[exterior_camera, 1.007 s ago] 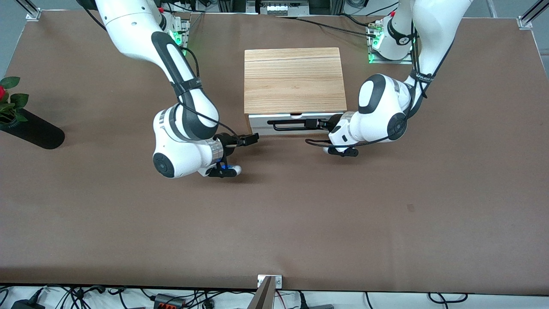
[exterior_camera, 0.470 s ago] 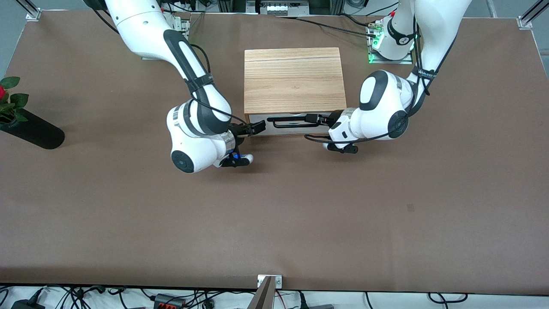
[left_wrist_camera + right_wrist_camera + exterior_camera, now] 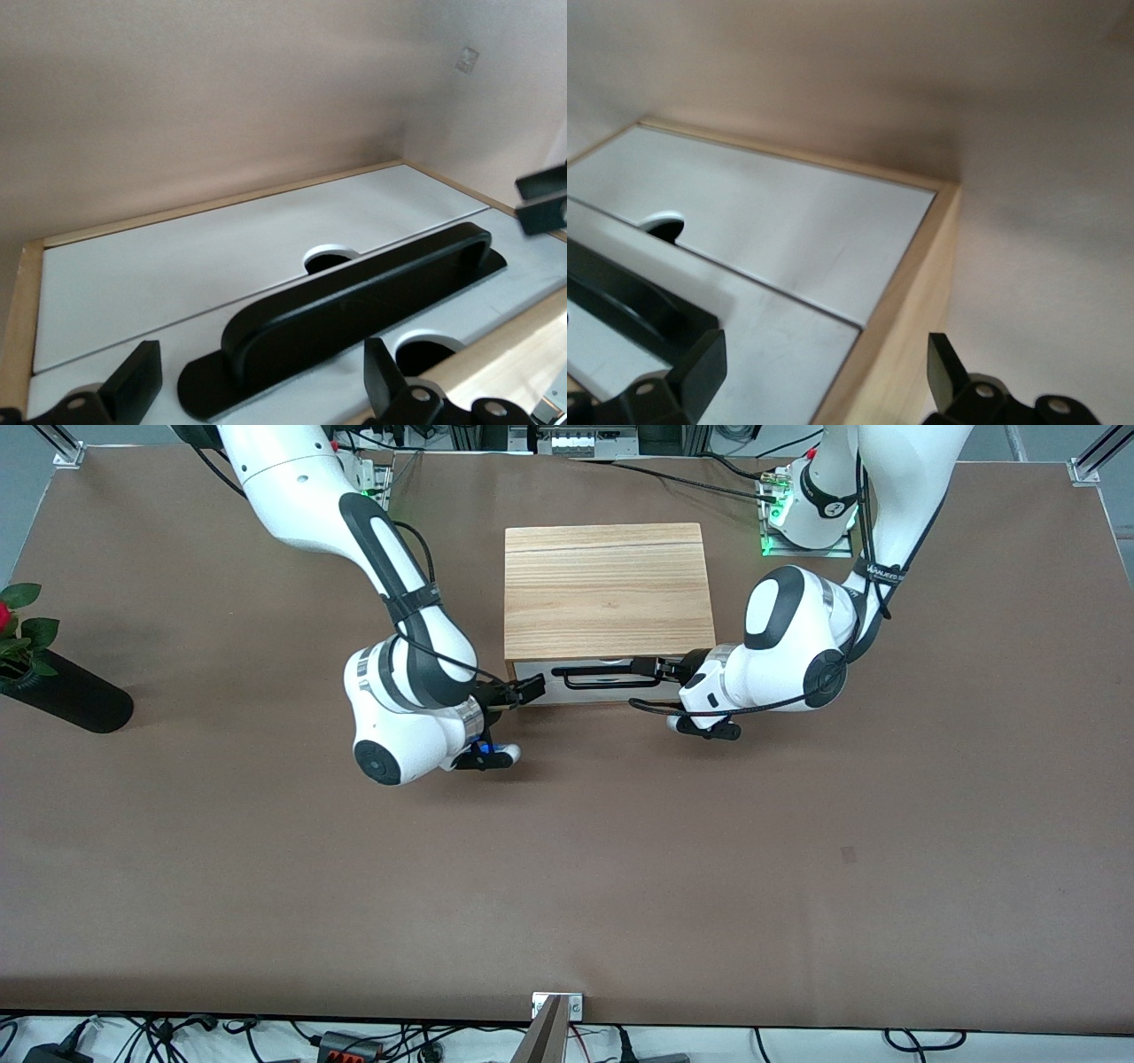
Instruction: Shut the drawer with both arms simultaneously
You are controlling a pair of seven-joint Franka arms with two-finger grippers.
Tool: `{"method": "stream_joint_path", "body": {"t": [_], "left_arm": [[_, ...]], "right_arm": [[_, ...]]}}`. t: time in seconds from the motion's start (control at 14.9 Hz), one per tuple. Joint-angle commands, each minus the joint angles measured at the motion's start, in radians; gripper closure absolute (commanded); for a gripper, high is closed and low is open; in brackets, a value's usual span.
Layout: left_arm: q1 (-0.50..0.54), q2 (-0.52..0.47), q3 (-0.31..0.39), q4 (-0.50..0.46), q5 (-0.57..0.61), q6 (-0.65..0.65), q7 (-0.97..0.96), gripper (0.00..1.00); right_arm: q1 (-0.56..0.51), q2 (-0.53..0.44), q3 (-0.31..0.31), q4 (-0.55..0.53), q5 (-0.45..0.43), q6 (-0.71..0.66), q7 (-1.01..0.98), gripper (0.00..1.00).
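The drawer (image 3: 611, 682) looks light, rigid and nearly shut; push its white panel. Left gripper (image 3: 660, 668) and right gripper (image 3: 532, 688) hang there, jaws spread, empty.

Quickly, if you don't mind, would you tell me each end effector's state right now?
Left end effector: open, straddling the drawer handle, gripping nothing.
Right end effector: open, empty.

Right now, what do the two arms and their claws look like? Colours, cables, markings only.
Both arms are glossy white with dark grey oval patches at the joints and silver rings at the wrists. The left arm carries a black strap with white lettering and black cables looped under its wrist. The right arm has black cable too, plus a blue detail. The left claw and right claw are black, two-fingered.
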Motion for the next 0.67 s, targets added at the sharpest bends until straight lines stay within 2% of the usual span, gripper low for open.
{"method": "stream_joint_path", "body": {"t": [0.0, 0.13, 0.2, 0.4, 0.6], "left_arm": [[0.015, -0.058, -0.003, 0.037, -0.018, -0.119, -0.015, 0.0], [0.029, -0.084, 0.013, 0.077, 0.0, -0.152, -0.012, 0.0], [0.05, -0.087, 0.018, 0.109, 0.032, -0.161, -0.012, 0.0], [0.098, -0.074, 0.018, 0.302, 0.3, -0.325, -0.015, 0.0], [0.122, -0.072, 0.018, 0.439, 0.519, -0.46, -0.013, 0.0]], "right_arm": [[-0.055, -0.012, -0.063, 0.074, -0.01, -0.023, 0.01, 0.0], [-0.055, -0.018, -0.15, 0.144, -0.027, -0.061, 0.079, 0.0], [-0.055, -0.021, -0.192, 0.185, -0.062, -0.103, 0.085, 0.0], [-0.057, -0.021, -0.307, 0.296, -0.171, -0.206, 0.082, 0.0], [-0.057, -0.045, -0.452, 0.316, -0.205, -0.243, 0.075, 0.0]]}}
